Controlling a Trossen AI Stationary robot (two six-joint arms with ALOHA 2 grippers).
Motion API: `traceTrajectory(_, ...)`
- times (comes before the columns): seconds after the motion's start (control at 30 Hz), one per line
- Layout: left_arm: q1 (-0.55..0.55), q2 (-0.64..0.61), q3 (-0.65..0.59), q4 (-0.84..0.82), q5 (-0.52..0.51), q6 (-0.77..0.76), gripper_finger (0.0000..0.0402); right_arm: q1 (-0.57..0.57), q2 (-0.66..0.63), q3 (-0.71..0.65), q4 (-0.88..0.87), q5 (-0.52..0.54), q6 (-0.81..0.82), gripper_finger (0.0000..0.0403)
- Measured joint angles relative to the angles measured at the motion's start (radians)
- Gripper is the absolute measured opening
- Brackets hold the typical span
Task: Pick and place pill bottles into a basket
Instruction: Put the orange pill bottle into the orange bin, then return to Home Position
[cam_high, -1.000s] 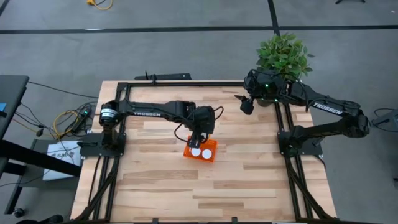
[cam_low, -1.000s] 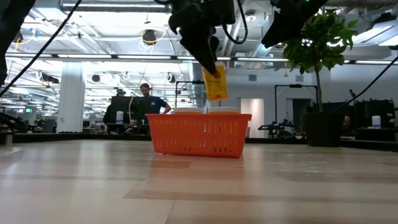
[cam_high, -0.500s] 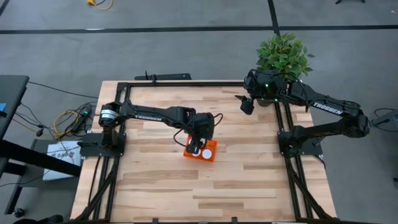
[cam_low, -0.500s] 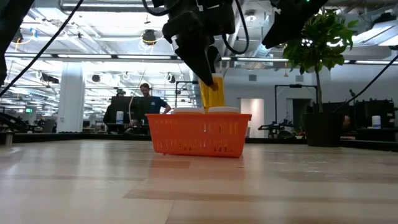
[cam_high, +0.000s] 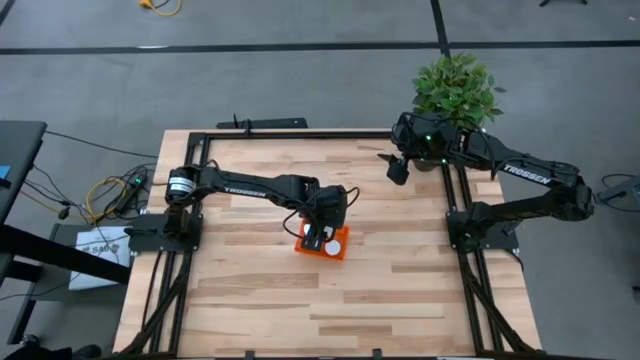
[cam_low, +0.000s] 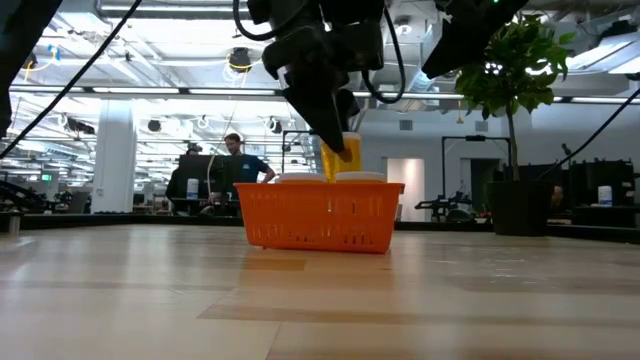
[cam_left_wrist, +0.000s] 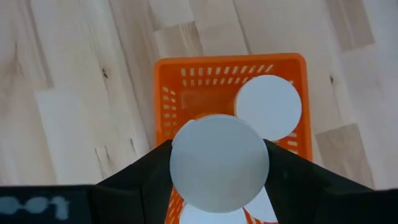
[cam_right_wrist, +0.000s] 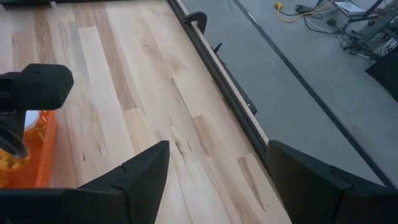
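Note:
The orange basket (cam_high: 341, 246) stands near the table's middle and also shows in the low view (cam_low: 322, 215). My left gripper (cam_high: 321, 231) hangs right over it, shut on a pill bottle with a yellow body (cam_low: 343, 158) and a white cap (cam_left_wrist: 219, 163). Two more white-capped bottles stand in the basket (cam_left_wrist: 268, 106) (cam_left_wrist: 217, 214); their caps show above the rim (cam_low: 300, 178) (cam_low: 360, 177). A fourth bottle is not in sight. My right gripper (cam_high: 397, 170) waits open and empty, raised over the table's far right, in front of the plant. My left gripper pinches the bottle between its two fingers (cam_left_wrist: 146, 171), one on each side, just under the cap (cam_left_wrist: 186, 140). The fingers come from above, pointing down. The bottle hangs below them, slightly tilted, its lower end hidden behind the basket's wall (cam_low: 340, 200).
A potted plant (cam_high: 456, 86) stands at the table's far right corner, behind my right arm. Black frame rails (cam_high: 300, 135) run along the table's far and side edges. Bare wood lies all around the basket. A person (cam_low: 235, 160) sits in the room far behind the table.
My left gripper has gone down and a little toward the table's near edge with the bottle. The bottle, held clear above the basket a second ago, now has its lower end sunk below the basket's rim. The gripper stays shut on it.

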Motion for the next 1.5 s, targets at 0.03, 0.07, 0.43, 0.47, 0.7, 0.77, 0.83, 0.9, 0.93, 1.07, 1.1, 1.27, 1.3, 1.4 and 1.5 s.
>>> traceTrajectory(0.03,0.0,0.0,0.0,-0.001,0.006,-0.001,0.0204,0.0,0.0,0.0,-0.001,0.0,-0.001,0.0265)
traceTrajectory(0.07,0.0,0.0,0.0,0.001,0.009,-0.003,0.0205,0.0,0.0,0.0,-0.002,0.0,-0.001,0.0265)
traceTrajectory(0.43,0.0,0.0,0.0,-0.001,0.008,-0.022,0.0246,0.0,0.0,0.0,-0.002,0.0,-0.002,0.0265)
traceTrajectory(0.47,0.0,0.0,0.0,-0.001,0.006,-0.025,0.0249,0.0,0.0,0.0,-0.003,0.0,-0.002,0.0265)
traceTrajectory(0.7,0.0,-0.002,0.019,-0.029,-0.036,-0.037,0.0255,0.0,0.0,0.0,-0.017,0.0,-0.002,0.0265)
traceTrajectory(0.77,-0.001,-0.008,0.054,-0.078,-0.069,-0.037,0.0256,0.0,0.0,0.0,-0.023,0.0,-0.002,0.0265)
traceTrajectory(0.83,-0.001,-0.024,0.091,-0.138,-0.097,-0.033,0.0256,0.0,0.0,0.0,-0.032,0.0,0.012,0.0265)
traceTrajectory(0.9,0.0,-0.055,0.113,-0.16,-0.109,-0.036,0.0256,0.0,0.0,0.0,-0.046,0.0,0.033,0.0265)
traceTrajectory(0.93,0.002,-0.078,0.117,-0.164,-0.113,-0.044,0.0256,0.0,0.0,0.0,-0.049,0.0,0.041,0.0265)
traceTrajectory(1.07,0.007,-0.221,0.116,-0.147,-0.154,-0.103,0.0256,0.0,-0.007,0.0,-0.052,-0.001,0.077,0.0265)
traceTrajectory(1.1,0.009,-0.262,0.109,-0.139,-0.167,-0.122,0.0256,0.001,-0.008,0.0,-0.051,-0.001,0.083,0.0265)
traceTrajectory(1.27,0.013,-0.486,0.003,0.038,-0.18,-0.176,0.0256,0.021,-0.02,0.0,-0.031,-0.013,0.106,0.0265)
traceTrajectory(1.3,0.012,-0.535,-0.032,0.083,-0.179,-0.183,0.0256,0.026,-0.022,0.0,-0.022,-0.021,0.112,0.0265)
traceTrajectory(1.4,0.013,-0.681,-0.182,0.234,-0.171,-0.209,0.0256,0.055,-0.025,0.0,0.025,-0.071,0.138,0.0265)
traceTrajectory(1.5,0.015,-0.834,-0.375,0.415,-0.17,-0.257,0.0256,0.097,-0.036,0.0,0.092,-0.109,0.161,0.0265)
